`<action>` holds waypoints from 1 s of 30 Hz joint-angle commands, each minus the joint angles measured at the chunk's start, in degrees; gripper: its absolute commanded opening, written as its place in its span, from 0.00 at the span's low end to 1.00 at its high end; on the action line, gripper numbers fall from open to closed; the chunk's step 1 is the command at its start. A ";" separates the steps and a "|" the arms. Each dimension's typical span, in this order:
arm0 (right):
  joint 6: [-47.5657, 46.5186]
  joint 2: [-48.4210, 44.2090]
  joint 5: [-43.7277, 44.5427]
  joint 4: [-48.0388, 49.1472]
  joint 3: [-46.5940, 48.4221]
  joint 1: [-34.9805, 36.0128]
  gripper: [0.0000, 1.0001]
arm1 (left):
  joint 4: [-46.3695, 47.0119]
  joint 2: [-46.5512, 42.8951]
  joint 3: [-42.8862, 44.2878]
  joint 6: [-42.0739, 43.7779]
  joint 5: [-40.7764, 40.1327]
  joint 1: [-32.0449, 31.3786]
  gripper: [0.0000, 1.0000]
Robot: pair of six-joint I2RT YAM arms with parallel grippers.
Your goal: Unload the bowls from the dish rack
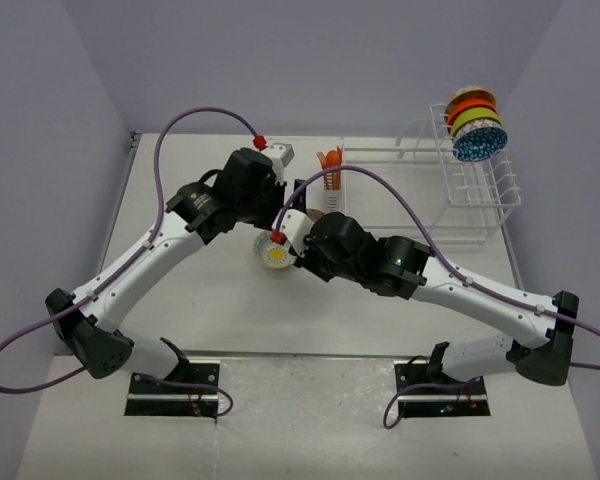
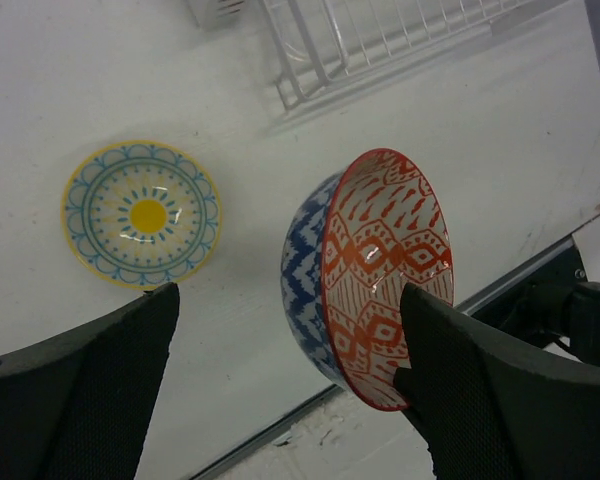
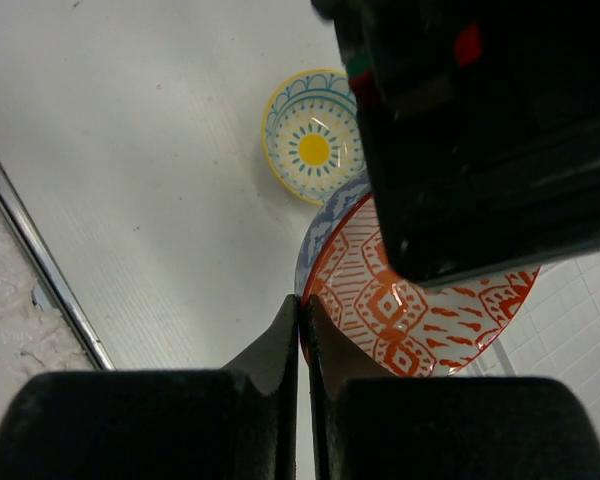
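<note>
My right gripper (image 3: 300, 320) is shut on the rim of a bowl (image 3: 400, 310) that is blue-patterned outside and orange-patterned inside. It holds the bowl tilted on edge above the table. My left gripper (image 2: 290, 330) is open around the same bowl (image 2: 380, 275), which sits close to its right finger (image 2: 480, 390); whether they touch is unclear. A cream bowl with a yellow centre (image 2: 141, 213) lies upright on the table, also seen from above (image 1: 273, 252). Several bowls (image 1: 477, 125) stand on edge in the raised part of the white dish rack (image 1: 420, 215).
A white caddy of orange utensils stands at the rack's left end. The rack's corner (image 2: 330, 50) is just beyond the held bowl. The left arm's wrist (image 3: 480, 130) hangs over the bowl. The table's metal front edge (image 3: 40, 270) is near.
</note>
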 commanded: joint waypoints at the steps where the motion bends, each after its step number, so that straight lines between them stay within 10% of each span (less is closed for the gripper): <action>1: -2.72 -0.83 3.78 3.62 3.29 1.29 0.00 | 3.89 -1.71 -2.02 -1.63 3.05 -2.29 0.89; 4: -3.34 -0.12 5.28 2.82 4.52 1.38 0.00 | 3.80 -1.63 -3.43 -1.63 0.93 -2.99 0.74; 11: -3.69 1.72 6.95 2.91 6.19 2.17 0.00 | 3.10 -0.40 -3.87 -1.63 -3.64 -3.52 0.00; 16: -3.25 1.90 8.79 4.49 5.14 2.26 0.03 | 0.99 -0.74 -3.96 -1.89 -13.27 -3.52 0.00; 17: -2.82 1.38 9.32 5.45 3.83 2.17 0.59 | 0.99 -1.09 -4.31 -2.76 -15.32 -3.43 0.00; 18: -1.68 0.85 10.28 6.07 2.86 2.26 0.90 | 0.99 -1.27 -5.44 -3.38 -17.25 -3.34 0.00; 19: -1.06 0.24 10.64 6.68 1.90 2.26 0.99 | 1.51 -1.19 -6.15 -3.74 -18.84 -3.08 0.00; 30: 12.39 -24.61 13.27 12.66 -12.70 1.21 0.99 | 16.71 1.27 -19.24 -4.97 -9.19 8.70 0.00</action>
